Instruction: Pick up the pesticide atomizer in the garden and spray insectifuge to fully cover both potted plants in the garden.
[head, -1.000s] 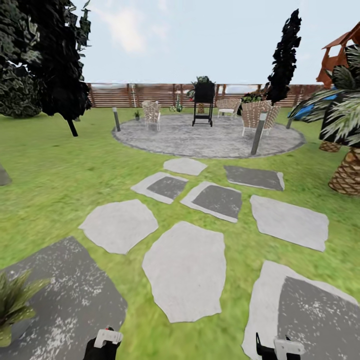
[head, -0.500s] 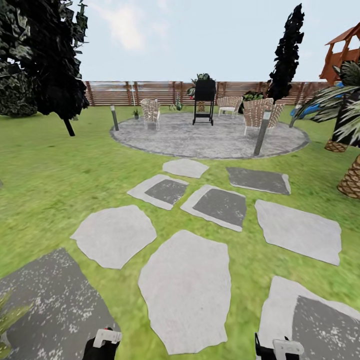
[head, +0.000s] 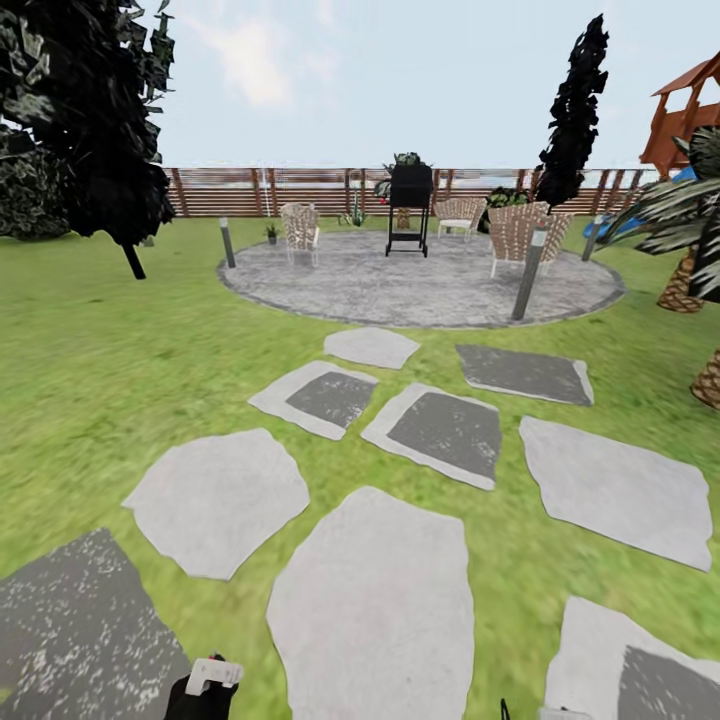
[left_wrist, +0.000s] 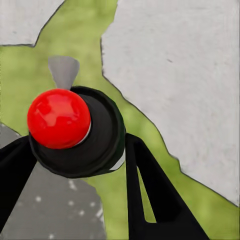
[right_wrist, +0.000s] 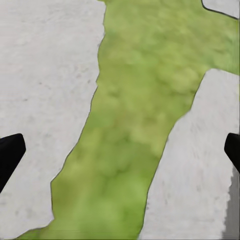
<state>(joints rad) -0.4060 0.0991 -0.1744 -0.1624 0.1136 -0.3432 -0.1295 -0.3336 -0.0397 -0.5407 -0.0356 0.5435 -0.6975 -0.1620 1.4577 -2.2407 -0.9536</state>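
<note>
Left gripper (left_wrist: 75, 150) has its fingers clamped round the pesticide atomizer (left_wrist: 75, 131) below the head, a light, rigid, likely slick bottle, low over the stepping stones (head: 372, 610), right gripper (right_wrist: 120, 150) spread empty.

Atomizer: we see a dark-bodied pesticide atomizer (left_wrist: 75, 132) with a glossy red dot on top, clamped between the left gripper (left_wrist: 75, 150) fingers.
Garden: green lawn (head: 130, 350) with grey stepping stones.

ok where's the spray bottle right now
The pesticide atomizer sits between the left hand's black fingers in the left wrist view, above lawn and stepping stones; the hand's white part pokes up at the head view's bottom left.
</note>
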